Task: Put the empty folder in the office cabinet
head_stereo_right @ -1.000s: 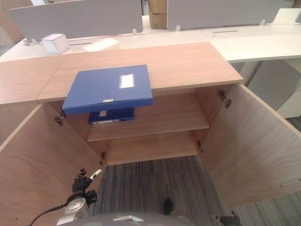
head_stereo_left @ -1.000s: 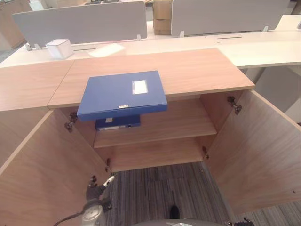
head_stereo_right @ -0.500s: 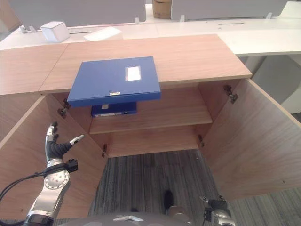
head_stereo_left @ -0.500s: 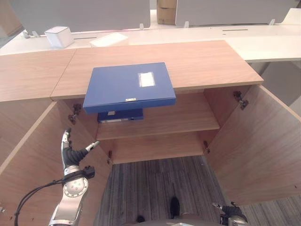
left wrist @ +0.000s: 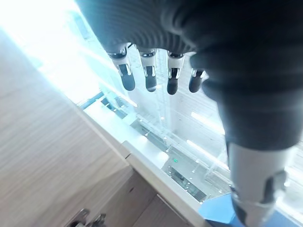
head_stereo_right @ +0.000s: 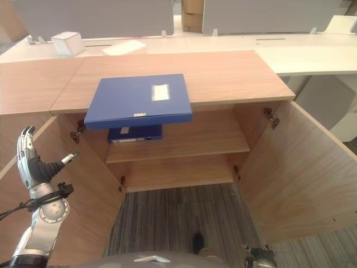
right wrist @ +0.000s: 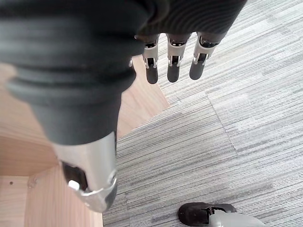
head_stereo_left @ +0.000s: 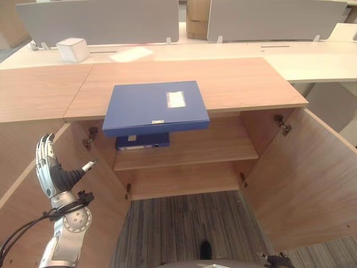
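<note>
Folder (head_stereo_left: 155, 107), blue, flat on cabinet (head_stereo_left: 245, 84) top at 12 o'clock, front edge overhanging the open shelves for easy taking; left hand (head_stereo_left: 53, 173) raised at 8 o'clock, fingers straight, empty; right hand (right wrist: 173, 59) low at 5 o'clock, fingers relaxed, idle.

Back desk: a white box (head_stereo_left: 73, 49) at the left, white sheet (head_stereo_left: 131, 54) lying flat beside it.
Behind: grey divider panels (head_stereo_left: 106, 22), a cardboard box (head_stereo_left: 196, 17) between them.
Floor: grey striped carpet (head_stereo_left: 184, 229).
</note>
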Tool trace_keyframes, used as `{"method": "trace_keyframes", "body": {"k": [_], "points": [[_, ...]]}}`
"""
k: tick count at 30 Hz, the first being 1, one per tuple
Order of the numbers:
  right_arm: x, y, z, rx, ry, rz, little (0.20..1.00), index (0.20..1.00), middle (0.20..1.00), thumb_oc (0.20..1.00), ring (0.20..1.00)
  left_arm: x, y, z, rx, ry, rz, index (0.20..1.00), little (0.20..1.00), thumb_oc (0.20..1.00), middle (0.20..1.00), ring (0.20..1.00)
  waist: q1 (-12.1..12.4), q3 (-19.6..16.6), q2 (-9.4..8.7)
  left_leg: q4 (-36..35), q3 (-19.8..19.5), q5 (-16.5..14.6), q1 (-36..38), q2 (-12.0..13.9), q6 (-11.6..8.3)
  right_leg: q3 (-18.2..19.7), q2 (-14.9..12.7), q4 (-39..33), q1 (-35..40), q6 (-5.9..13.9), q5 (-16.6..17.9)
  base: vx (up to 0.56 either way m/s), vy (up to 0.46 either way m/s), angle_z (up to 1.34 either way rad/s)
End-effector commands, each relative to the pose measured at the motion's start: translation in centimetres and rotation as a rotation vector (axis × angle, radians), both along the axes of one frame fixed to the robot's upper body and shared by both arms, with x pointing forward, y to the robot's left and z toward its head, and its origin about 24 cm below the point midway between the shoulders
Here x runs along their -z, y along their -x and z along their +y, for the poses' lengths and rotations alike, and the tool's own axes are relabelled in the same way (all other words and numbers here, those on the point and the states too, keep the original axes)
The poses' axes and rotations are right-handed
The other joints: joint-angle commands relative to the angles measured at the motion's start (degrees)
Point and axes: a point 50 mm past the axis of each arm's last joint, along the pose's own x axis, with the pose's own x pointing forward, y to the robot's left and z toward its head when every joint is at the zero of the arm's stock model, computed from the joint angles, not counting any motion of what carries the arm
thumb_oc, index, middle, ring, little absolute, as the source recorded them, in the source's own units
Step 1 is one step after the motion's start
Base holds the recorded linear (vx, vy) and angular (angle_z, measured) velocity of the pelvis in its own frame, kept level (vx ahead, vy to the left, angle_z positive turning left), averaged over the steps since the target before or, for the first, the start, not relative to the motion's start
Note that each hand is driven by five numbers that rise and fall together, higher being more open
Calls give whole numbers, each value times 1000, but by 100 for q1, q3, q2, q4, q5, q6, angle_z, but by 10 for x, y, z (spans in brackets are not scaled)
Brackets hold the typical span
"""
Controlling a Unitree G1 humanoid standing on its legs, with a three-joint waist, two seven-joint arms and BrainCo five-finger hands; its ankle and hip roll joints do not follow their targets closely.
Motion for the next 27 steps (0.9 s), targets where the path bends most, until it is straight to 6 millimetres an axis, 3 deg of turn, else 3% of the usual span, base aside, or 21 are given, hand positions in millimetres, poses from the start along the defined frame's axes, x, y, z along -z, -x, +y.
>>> {"method": "trace_keyframes", "body": {"k": [1, 4, 12, 27], "points": [[-4, -20, -3, -60, 51, -39, 1000, 1000, 1000, 1000, 1000, -36, -8, 4, 25, -179, -130, 1000, 1000, 1000, 1000, 1000, -36, 2, -167, 0, -88, -614, 62, -83, 2, 150, -421, 48, -59, 666, -164, 0, 0, 0], [-4, -18, -5, -68, 51, -33, 1000, 1000, 1000, 1000, 1000, -49, -15, 1, 73, -279, -142, 1000, 1000, 1000, 1000, 1000, -81, -54, -138, 0, -55, -628, 84, -68, -14, 166, -404, 32, -26, 664, -183, 10, -4, 0], [-5, -16, -6, -94, 53, -39, 1000, 1000, 1000, 1000, 1000, -61, -26, -13, 185, -367, -140, 1000, 1000, 1000, 1000, 1000, -205, -127, -93, 0, 53, -635, 99, -37, -43, 241, -368, 6, 5, 671, -212, 4, -2, -3], [-3, -5, -8, -90, 60, 1, 1000, 1000, 1000, 1000, 1000, -55, -34, -31, 322, -419, -61, 1000, 1000, 1000, 1000, 1000, -360, -203, -64, 0, 217, -662, 110, -14, -45, 388, -323, 6, -5, 687, -229, 10, -2, -9]]}}
